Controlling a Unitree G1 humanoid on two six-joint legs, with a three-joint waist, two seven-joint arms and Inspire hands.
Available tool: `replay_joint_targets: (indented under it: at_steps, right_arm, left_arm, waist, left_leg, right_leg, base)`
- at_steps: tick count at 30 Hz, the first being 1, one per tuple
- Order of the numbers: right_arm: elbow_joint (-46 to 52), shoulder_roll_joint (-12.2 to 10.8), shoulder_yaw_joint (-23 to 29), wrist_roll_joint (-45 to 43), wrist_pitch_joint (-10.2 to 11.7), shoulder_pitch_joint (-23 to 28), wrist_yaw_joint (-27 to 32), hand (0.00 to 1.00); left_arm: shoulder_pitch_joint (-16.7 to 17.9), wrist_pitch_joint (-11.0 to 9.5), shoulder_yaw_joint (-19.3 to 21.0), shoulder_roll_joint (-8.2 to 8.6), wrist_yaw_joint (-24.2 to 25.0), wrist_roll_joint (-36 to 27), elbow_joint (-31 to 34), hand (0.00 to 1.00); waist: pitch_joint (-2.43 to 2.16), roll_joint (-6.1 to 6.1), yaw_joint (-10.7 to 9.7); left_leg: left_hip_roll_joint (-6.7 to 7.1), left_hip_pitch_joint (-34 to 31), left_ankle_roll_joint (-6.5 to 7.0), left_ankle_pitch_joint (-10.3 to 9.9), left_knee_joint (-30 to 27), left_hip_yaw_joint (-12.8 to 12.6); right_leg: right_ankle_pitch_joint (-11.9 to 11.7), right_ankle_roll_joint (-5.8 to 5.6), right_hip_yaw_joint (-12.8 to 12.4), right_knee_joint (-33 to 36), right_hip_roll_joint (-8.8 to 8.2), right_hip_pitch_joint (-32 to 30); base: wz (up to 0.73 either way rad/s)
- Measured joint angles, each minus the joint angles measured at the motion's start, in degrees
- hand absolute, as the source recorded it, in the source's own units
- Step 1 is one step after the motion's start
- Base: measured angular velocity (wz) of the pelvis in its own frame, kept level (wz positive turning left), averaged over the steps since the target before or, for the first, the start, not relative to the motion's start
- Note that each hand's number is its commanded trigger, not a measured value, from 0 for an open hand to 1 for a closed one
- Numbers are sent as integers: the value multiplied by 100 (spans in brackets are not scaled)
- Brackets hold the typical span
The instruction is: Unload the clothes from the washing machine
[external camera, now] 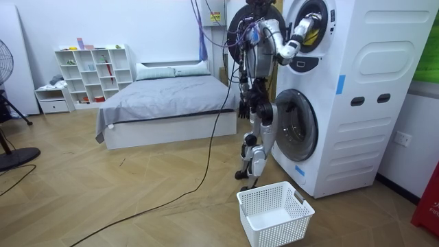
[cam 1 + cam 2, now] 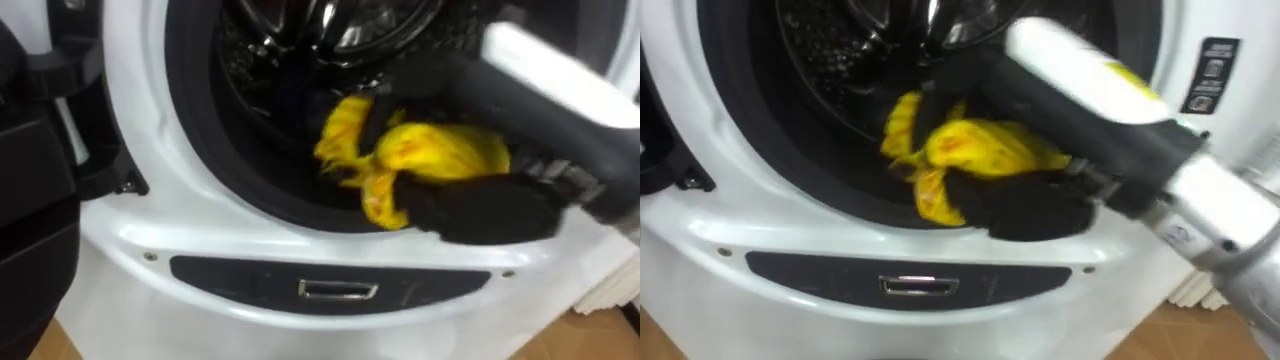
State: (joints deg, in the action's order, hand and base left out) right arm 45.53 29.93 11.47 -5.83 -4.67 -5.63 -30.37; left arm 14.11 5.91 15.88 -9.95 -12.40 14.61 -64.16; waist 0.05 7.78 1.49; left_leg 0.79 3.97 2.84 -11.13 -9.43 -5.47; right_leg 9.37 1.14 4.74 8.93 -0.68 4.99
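Cloth (image 2: 430,150), yellow, clutched in right hand (image 2: 480,208), at washing machine (image 2: 130,230) drum mouth

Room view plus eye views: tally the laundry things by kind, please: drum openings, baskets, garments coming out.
2 - round drum openings in the white stacked washing machine: upper, lower
1 - white plastic lattice laundry basket on the floor
1 - yellow cloth garment, gripped by the right hand at the upper opening
Total: 4
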Motion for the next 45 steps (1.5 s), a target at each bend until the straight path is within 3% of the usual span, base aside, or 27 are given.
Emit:
replay_joint_targets:
  at_steps: [6,9,11,17,21,23,26,28,30,33,35,37,40,45]
  right_arm:
    - [3,-277,244,622,280,638,565,100]
    - [6,-307,310,791,349,769,643,100]
    - [-14,-308,355,875,449,934,743,100]
    - [-45,-328,769,1342,611,1474,946,100]
    - [-65,-499,912,1641,494,1932,1183,100]
    - [-93,-642,930,1792,441,2030,1202,100]
    - [-355,-660,1223,1937,267,2186,1322,100]
    - [-822,-652,1613,1921,-97,2365,1626,100]
    - [-1060,-650,1865,1904,-266,2396,1909,100]
    - [-1154,-648,2162,2016,-336,2397,2209,100]
    - [-1199,-641,2256,2191,-336,2396,2341,100]
    - [-1269,-641,2348,2259,-336,2399,2419,100]
    - [-1362,-640,2364,2469,-356,2398,2537,100]
    - [-1362,-633,2365,2807,-370,2395,2540,100]
  left_arm:
    - [37,-13,10,15,-1,-16,8,0]
    - [48,-8,7,41,0,24,16,0]
    - [47,-9,20,23,-31,94,22,0]
    - [-77,1,259,19,-162,129,85,0]
    - [-97,34,321,17,-213,186,128,0]
    - [-70,50,309,17,-211,199,105,0]
    - [-33,49,292,11,-207,196,98,0]
    - [-34,14,262,-27,-208,194,-32,0]
    - [-41,7,218,-36,-208,194,-87,0]
    - [-86,-11,174,-148,-189,180,-133,0]
    - [-172,81,221,-278,-205,160,-224,0]
    - [-71,32,146,-392,-205,168,-220,0]
    - [-71,7,63,-493,-213,119,-220,0]
    - [-36,1,-40,-531,-209,75,-215,0]
  waist:
    - [-10,-17,-42]
    - [-45,-108,-82]
    - [-52,-138,-103]
    - [-48,-158,-123]
    - [-48,-178,-179]
    - [-42,-215,-360]
    - [-43,-272,-671]
    - [-49,-300,-979]
    - [-19,-299,-1170]
    - [-24,-374,-1543]
    - [-11,-336,-1615]
    - [9,-254,-1728]
    - [-2,-188,-1716]
    - [-2,-181,-1688]
  left_leg:
    - [-3,-14,55,-45,-75,-56]
    - [-1,27,94,-71,-76,-68]
    - [4,105,104,-72,-20,-93]
    - [-35,288,132,-90,74,-524]
    - [-73,299,120,-102,53,-815]
    - [-109,295,103,-128,8,-923]
    - [-180,219,68,-186,-41,-1285]
    - [-272,190,20,-208,-52,-1642]
    - [-322,214,-28,-231,-58,-1919]
    - [-384,283,-101,-241,-22,-2194]
    - [-416,336,-138,-258,-9,-2307]
    - [-433,352,-161,-272,-9,-2353]
    - [-423,335,-157,-278,-17,-2378]
    - [-439,265,-148,-328,-22,-2417]
  right_leg:
    - [-45,-67,-3,18,-11,-30]
    - [-70,-103,-28,74,-14,-28]
    - [-80,-112,-192,87,-3,2]
    - [-82,-116,-901,98,67,50]
    - [-107,-154,-1077,93,89,-15]
    - [-125,-176,-1126,97,113,-24]
    - [-136,-165,-1293,188,170,-220]
    - [-217,-118,-1474,246,236,-398]
    - [-232,-97,-1574,301,292,-549]
    - [-264,-74,-1666,292,389,-604]
    - [-281,-49,-1837,297,485,-615]
    - [-286,-42,-1887,294,516,-622]
    - [-292,-48,-1922,300,522,-685]
    - [-318,-75,-1940,331,535,-724]
  base:
    - [-3]
    - [0]
    - [0]
    - [-7]
    - [-33]
    - [-33]
    - [-69]
    - [-85]
    - [-89]
    - [-64]
    - [-44]
    - [-15]
    - [-4]
    - [-3]
